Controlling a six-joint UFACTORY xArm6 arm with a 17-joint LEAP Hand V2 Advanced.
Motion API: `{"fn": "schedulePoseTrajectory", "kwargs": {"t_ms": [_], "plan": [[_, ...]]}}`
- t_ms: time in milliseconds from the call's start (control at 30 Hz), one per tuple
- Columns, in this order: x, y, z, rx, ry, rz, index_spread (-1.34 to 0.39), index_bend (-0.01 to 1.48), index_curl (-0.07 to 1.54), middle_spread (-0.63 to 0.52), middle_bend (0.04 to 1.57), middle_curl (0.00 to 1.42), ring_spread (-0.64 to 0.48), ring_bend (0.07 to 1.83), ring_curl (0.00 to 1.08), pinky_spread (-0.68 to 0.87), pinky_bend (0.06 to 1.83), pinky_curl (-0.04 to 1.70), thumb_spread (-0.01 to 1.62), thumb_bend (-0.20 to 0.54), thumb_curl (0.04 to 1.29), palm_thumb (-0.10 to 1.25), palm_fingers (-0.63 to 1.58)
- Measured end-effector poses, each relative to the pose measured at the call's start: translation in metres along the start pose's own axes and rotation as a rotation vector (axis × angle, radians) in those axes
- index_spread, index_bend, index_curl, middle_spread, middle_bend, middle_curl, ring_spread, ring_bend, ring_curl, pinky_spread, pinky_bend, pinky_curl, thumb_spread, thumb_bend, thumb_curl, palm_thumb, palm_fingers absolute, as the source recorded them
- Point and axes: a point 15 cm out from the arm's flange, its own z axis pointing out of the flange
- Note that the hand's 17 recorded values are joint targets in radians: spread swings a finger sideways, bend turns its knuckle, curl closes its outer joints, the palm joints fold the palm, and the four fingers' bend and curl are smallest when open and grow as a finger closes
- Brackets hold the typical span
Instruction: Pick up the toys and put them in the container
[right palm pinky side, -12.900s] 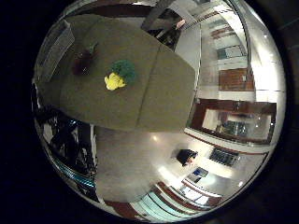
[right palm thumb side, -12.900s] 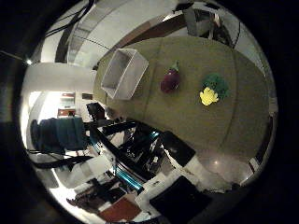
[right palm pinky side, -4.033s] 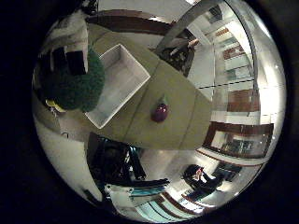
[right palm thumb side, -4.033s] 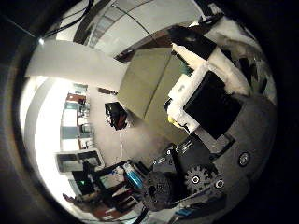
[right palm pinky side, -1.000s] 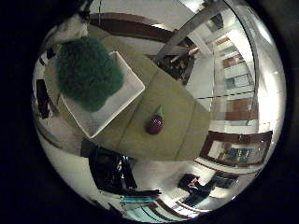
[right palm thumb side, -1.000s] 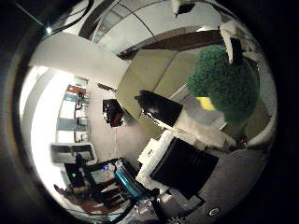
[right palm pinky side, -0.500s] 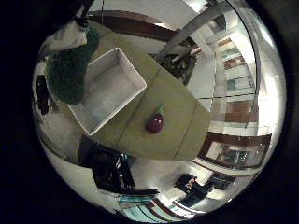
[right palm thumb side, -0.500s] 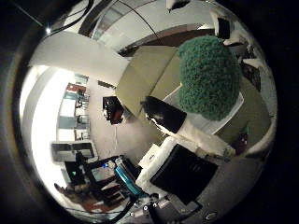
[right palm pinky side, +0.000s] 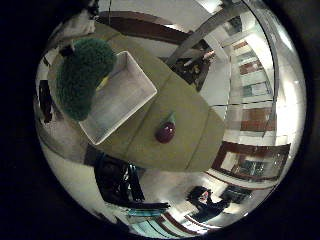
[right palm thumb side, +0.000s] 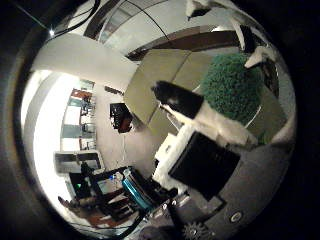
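A long olive-green tabletop (right palm pinky side: 185, 125) with rounded corners fills the middle of the room. Just off its edge stand dark chairs (right palm pinky side: 120, 185). Beyond, a wall of brown wooden shelving and lit glass panels (right palm pinky side: 250, 150) runs alongside.

We see the table (right palm pinky side: 195, 125) with the container (right palm pinky side: 120, 100) resting on it near one end. The eggplant toy (right palm pinky side: 165, 131) lies on the tabletop just beside the container, apart from its wall. The fuzzy toy (right palm pinky side: 82, 75) sits close to the palm, over the container's far rim and partly overlapping it; whether it touches the container we cannot tell. The hand (right palm thumb side: 200, 117) has fingers alongside this toy. A chair (right palm pinky side: 120, 185) stands beside the table's long edge.
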Motion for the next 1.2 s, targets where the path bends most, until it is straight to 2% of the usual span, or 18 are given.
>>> {"fn": "schedulePoseTrajectory", "kwargs": {"t_ms": [167,367,467,567,733,867,1000,1200], "plan": [[0.000,0.001,0.001,-0.002,-0.001,-0.008,-0.41,0.27,0.36,-0.11,0.71,0.64,-0.30,0.98,0.39,-0.14,1.17,0.20,1.15,-0.020,0.28,0.52,0.54],[-0.005,0.014,0.008,-0.021,-0.016,-0.020,-0.43,0.27,0.38,-0.15,0.63,0.57,-0.26,0.95,0.36,-0.05,1.22,0.12,1.15,-0.018,0.28,0.52,0.49],[-0.005,0.018,0.005,-0.018,-0.015,-0.027,-0.43,0.26,0.39,-0.14,0.72,0.57,-0.25,0.93,0.34,-0.03,1.20,0.06,1.16,-0.019,0.28,0.53,0.56],[-0.006,0.018,0.006,-0.018,-0.016,-0.031,-0.41,0.26,0.41,-0.14,0.82,0.58,-0.23,0.92,0.32,-0.03,1.16,-0.01,1.16,-0.019,0.28,0.53,0.63],[-0.007,0.023,0.010,-0.030,-0.020,-0.042,-0.40,0.28,0.43,-0.14,0.87,0.57,-0.22,0.90,0.30,-0.03,1.13,-0.02,1.16,-0.019,0.28,0.53,0.65],[-0.013,0.048,0.031,-0.080,-0.038,-0.048,-0.39,0.28,0.44,-0.13,0.87,0.55,-0.21,0.92,0.30,-0.03,1.13,-0.02,1.16,-0.019,0.28,0.53,0.65],[-0.018,0.070,0.049,-0.121,-0.054,-0.056,-0.39,0.28,0.45,-0.12,0.85,0.53,-0.20,0.93,0.29,-0.06,1.15,-0.02,1.16,-0.019,0.28,0.53,0.64],[-0.020,0.093,0.068,-0.154,-0.064,-0.067,-0.37,0.22,0.44,-0.11,0.68,0.48,-0.23,0.97,0.29,-0.23,1.41,0.03,1.17,-0.019,0.28,0.51,0.70]]}}
